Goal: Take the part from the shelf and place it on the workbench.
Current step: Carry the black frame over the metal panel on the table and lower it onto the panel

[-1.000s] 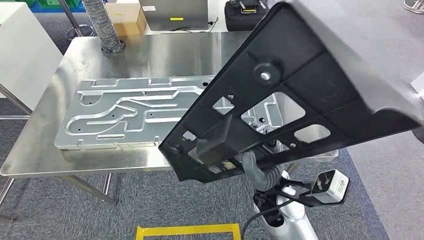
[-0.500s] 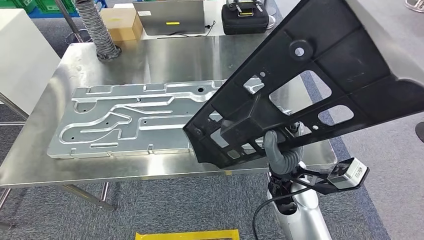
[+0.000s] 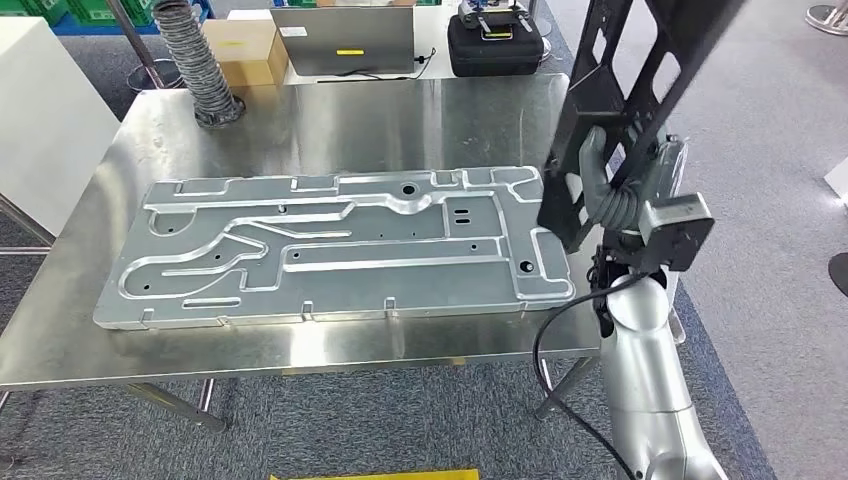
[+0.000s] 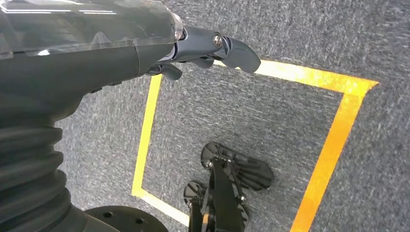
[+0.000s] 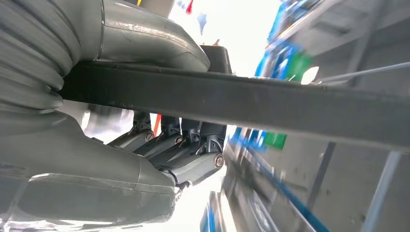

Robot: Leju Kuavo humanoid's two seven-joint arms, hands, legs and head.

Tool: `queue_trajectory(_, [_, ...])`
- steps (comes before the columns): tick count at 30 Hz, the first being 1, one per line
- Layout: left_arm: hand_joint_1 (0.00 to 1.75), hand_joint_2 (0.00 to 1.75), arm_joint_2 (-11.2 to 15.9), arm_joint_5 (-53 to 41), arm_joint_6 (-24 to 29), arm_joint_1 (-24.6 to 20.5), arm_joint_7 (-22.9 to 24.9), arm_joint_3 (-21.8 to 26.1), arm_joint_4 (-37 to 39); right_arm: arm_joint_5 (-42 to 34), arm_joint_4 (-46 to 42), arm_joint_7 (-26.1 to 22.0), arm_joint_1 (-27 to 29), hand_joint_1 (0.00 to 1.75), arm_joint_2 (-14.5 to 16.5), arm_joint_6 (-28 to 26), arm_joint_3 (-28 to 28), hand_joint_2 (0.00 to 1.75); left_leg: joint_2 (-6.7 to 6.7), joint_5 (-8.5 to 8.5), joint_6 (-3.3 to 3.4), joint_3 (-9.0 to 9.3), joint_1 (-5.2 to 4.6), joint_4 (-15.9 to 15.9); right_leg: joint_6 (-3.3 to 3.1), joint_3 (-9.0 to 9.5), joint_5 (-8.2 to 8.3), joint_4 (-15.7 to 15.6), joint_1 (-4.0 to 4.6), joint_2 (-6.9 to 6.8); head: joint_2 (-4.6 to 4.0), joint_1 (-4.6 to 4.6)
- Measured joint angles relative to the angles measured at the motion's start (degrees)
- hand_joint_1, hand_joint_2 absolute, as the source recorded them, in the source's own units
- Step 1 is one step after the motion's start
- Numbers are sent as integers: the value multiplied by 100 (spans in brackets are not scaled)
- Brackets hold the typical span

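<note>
My right hand (image 3: 598,178) grips a large black plastic part (image 3: 625,95) with ribs and cut-outs. The part now stands nearly upright, edge-on, over the right end of the steel workbench (image 3: 330,120). In the right wrist view the part's black edge (image 5: 270,104) runs between my thumb and my fingers (image 5: 188,154). My left hand (image 4: 203,46) hangs over the carpet with nothing in it, its fingers slightly curled and apart.
A big machined aluminium plate (image 3: 320,250) covers the middle of the bench. At the back stand a ribbed hose (image 3: 195,65), a cardboard box (image 3: 245,45), a laptop (image 3: 345,35) and a black case (image 3: 495,40). Yellow floor tape (image 4: 333,140) marks the carpet.
The part has swung from lying tilted across the view to nearly upright at the bench's right end, and my right arm rose with it. The camera also shifted slightly.
</note>
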Motion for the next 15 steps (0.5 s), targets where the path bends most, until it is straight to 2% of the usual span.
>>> queue_trajectory(2, [0,175,-10,-52,-20,-11,-19,16,1,629,273,196,-299,136,-103,-469,-15,175,6,13,50,30,21,-49,41,-257,-281,532,-13,-7,0,0])
queue_trajectory(4, [0,175,-17,-109,-35,-31,-31,31,1,1528,612,457,-563,136,-196,-1054,-8,175,2,-1,73,34,21,-46,78,-703,-586,1338,-28,-8,0,1])
queue_trajectory(5, [0,175,-22,-138,-45,-35,-32,35,1,2040,794,604,-683,136,-241,-1340,6,175,-4,-12,74,39,21,-39,94,-863,-607,1574,-40,-9,0,1])
queue_trajectory(6, [0,175,-27,-170,-53,-37,-31,36,1,2557,979,756,-815,136,-288,-1583,33,175,-11,-28,67,49,22,-28,105,-922,-506,1591,-53,-10,0,1])
queue_trajectory(7, [0,175,-34,-198,-63,-38,-29,37,1,3014,1153,894,-969,136,-328,-1741,74,175,-16,-50,53,65,24,-10,112,-863,-294,1362,-68,-13,0,1])
queue_trajectory(8, [0,175,-40,-226,-75,-42,-26,37,1,3462,1327,1032,-1142,136,-363,-1820,133,175,-19,-81,32,79,24,16,116,-719,-24,964,-84,-19,0,1])
queue_trajectory(9, [0,175,-43,-250,-87,-52,-22,38,2,3903,1518,1163,-1333,136,-393,-1831,215,175,-18,-115,3,81,15,51,115,-563,174,568,-89,-25,0,1])
queue_trajectory(10, [0,175,-44,-274,-99,-71,-19,38,1,4312,1713,1278,-1523,136,-416,-1792,313,175,-16,-143,-25,74,5,84,98,-449,304,267,-88,-25,0,1])
queue_trajectory(11, [0,175,-43,-295,-110,-92,-14,39,1,4739,1933,1385,-1699,136,-433,-1705,437,175,-14,-162,-51,62,-6,105,74,-392,348,105,-80,-23,0,0])
queue_trajectory(15, [0,175,-45,-388,-162,-145,22,39,0,6144,2951,1583,-2325,136,-437,-1120,1100,175,-6,-224,-174,27,4,170,-83,-388,345,39,-66,-11,0,0])
